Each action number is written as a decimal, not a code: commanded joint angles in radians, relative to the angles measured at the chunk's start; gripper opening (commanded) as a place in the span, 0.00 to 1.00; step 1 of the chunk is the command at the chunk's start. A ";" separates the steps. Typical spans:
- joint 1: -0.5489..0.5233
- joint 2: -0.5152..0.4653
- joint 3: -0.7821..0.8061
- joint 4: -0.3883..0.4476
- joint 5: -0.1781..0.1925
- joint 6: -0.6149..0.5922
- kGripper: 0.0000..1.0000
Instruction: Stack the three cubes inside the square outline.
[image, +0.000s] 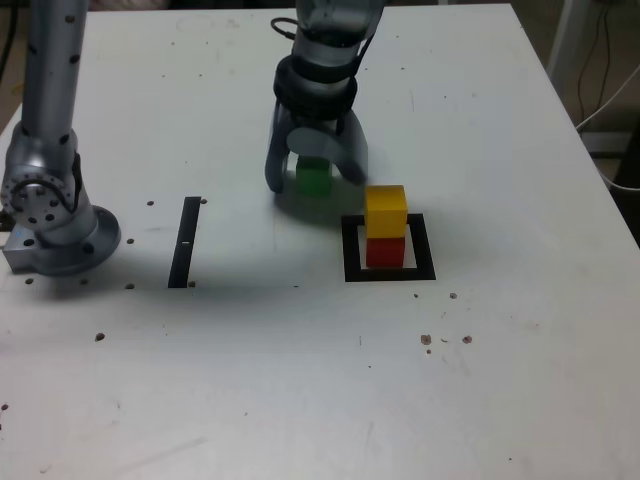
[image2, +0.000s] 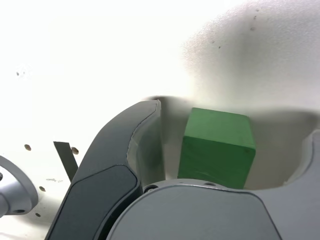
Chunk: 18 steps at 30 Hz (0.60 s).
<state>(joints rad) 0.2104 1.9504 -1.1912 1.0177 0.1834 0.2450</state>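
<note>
The green cube (image: 313, 177) (image2: 216, 149) rests on the white table between the two fingers of my gripper (image: 312, 176), which reaches down over it. The jaws stand open, with a visible gap on each side of the cube in the wrist view. To the exterior view's right of it, the yellow cube (image: 386, 211) sits on top of the red cube (image: 385, 251), and both stand inside the black square outline (image: 352, 250).
A narrow black strip (image: 185, 242) (image2: 65, 158) lies flat on the table to the exterior view's left. The arm's round base (image: 55, 225) stands at the left edge. Small dark specks dot the white table (image: 300, 380).
</note>
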 joint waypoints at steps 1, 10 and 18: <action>0.001 -0.009 -0.004 0.005 0.006 0.002 0.79; 0.001 -0.013 -0.025 0.002 0.014 0.019 0.42; 0.001 0.001 -0.026 -0.008 -0.003 0.037 0.35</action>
<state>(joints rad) 0.2105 1.9445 -1.2163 1.0121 0.1811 0.2799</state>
